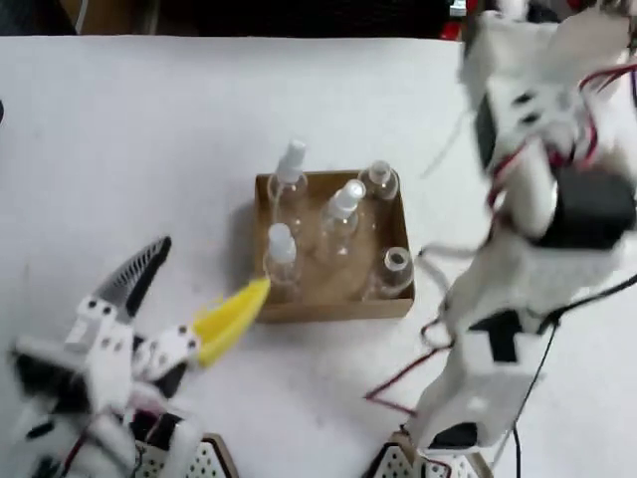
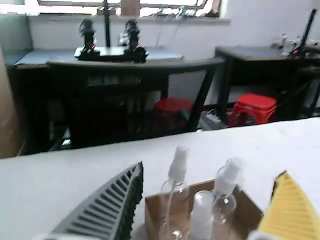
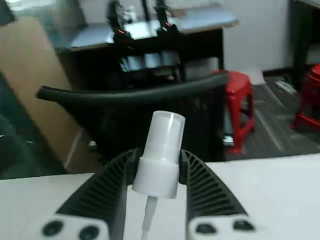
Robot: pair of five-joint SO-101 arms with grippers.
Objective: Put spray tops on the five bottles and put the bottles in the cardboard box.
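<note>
White table [image 1: 129, 149] takes up most of the high view. Behind it in the wrist views are a black chair [image 3: 125, 95] and a red stool [image 3: 235, 90].

The right arm [image 1: 537, 249] stands tall on the right side of the table, well off the surface. The left arm [image 1: 100, 368] is down low at the near left corner.

The cardboard box [image 1: 333, 307] sits about mid-table, open side up, with all five bottles already standing upright in it. Three have spray tops on: the back-left bottle [image 1: 290, 184], the middle bottle [image 1: 341, 219] and the front-left bottle [image 1: 282, 261]. The other two are bare-necked: the back-right bottle [image 1: 379, 183] and the front-right bottle [image 1: 394, 271].

The left gripper [image 1: 214, 264] is spread wide apart with nothing in it. It has one black finger [image 1: 139, 274] and one yellow finger [image 1: 231, 317]. The yellow tip is at the box's front-left corner, right by that front-left bottle, though I can't tell if it's actually touching. From the left wrist view the three capped bottles line up between the two fingers.

The right gripper [image 3: 158, 155] is clamped on a loose white spray top [image 3: 160, 170], with both black fingers squeezing its collar. The cap points up, and the thin dip tube [image 3: 146, 215] hangs down between the fingers.
</note>
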